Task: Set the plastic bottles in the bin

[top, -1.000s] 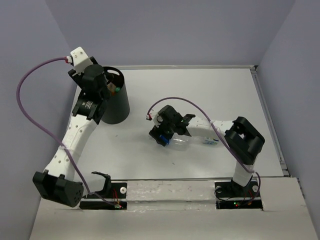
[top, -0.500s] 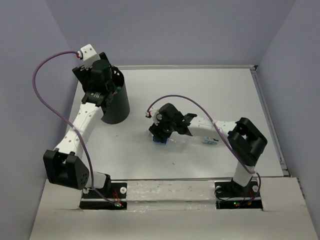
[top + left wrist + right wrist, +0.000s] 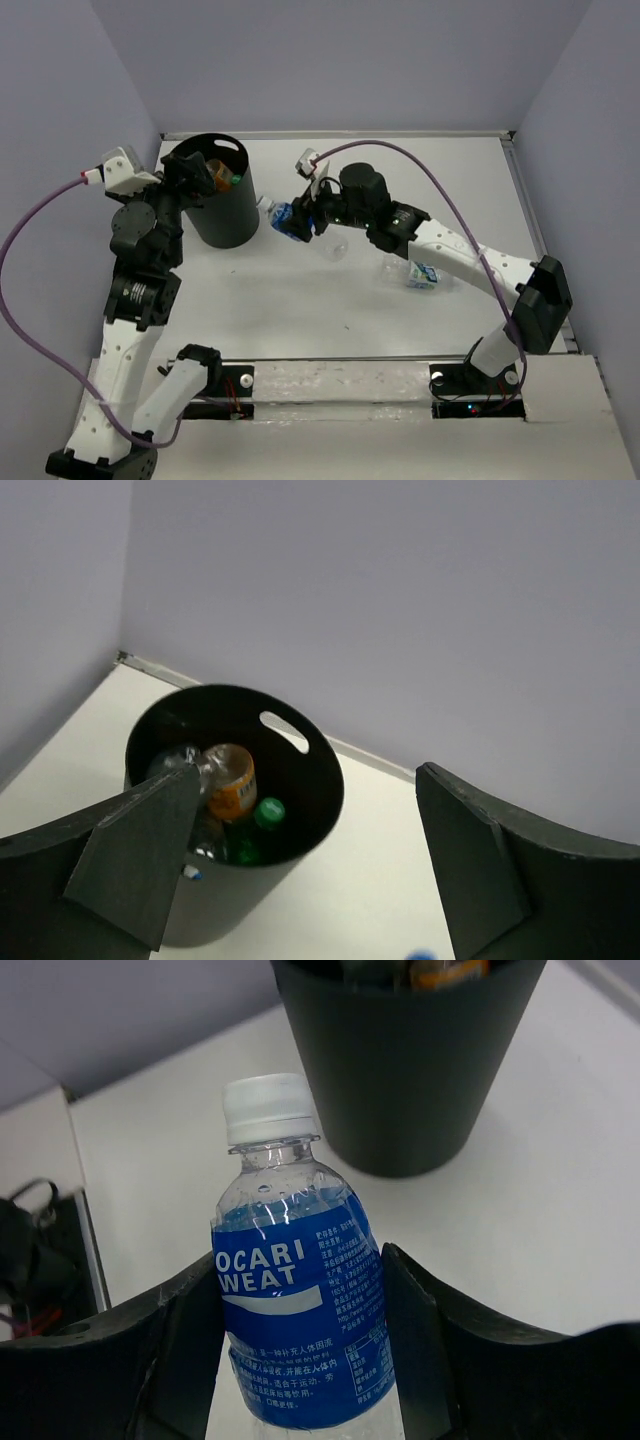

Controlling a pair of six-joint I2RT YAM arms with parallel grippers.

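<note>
The bin (image 3: 238,218) stands at about 10 o'clock on the worktop (image 3: 420,175), close to its left edge and a little short of the back wall. The left gripper (image 3: 186,168) hovers at the bin's 9 o'clock rim with its jaws spread wide and nothing between them. In the left wrist view its fingers (image 3: 140,855) frame the bin's mouth (image 3: 305,780). Inside lie an orange bottle (image 3: 232,780), a green-capped bottle (image 3: 265,815) and a clear bottle (image 3: 175,765), all below the rim.

The right gripper (image 3: 305,222) is clamped on a blue-labelled bottle (image 3: 285,215) at the bin's 3 o'clock side. The fingers (image 3: 400,1320) press both sides of the label (image 3: 295,1330). The white cap points towards 10 o'clock, just beside the bin's outer wall (image 3: 400,1070); I cannot tell whether cap and wall touch.

A second bottle (image 3: 422,273), clear with a blue label, lies on its side at about 4 o'clock from the held one, under the right forearm and well apart from the bin.

Bare white worktop runs from the bin's 3 o'clock side along the back wall to the raised right edge at 3 o'clock. A purple cable (image 3: 420,165) arches over the right arm above that stretch.
</note>
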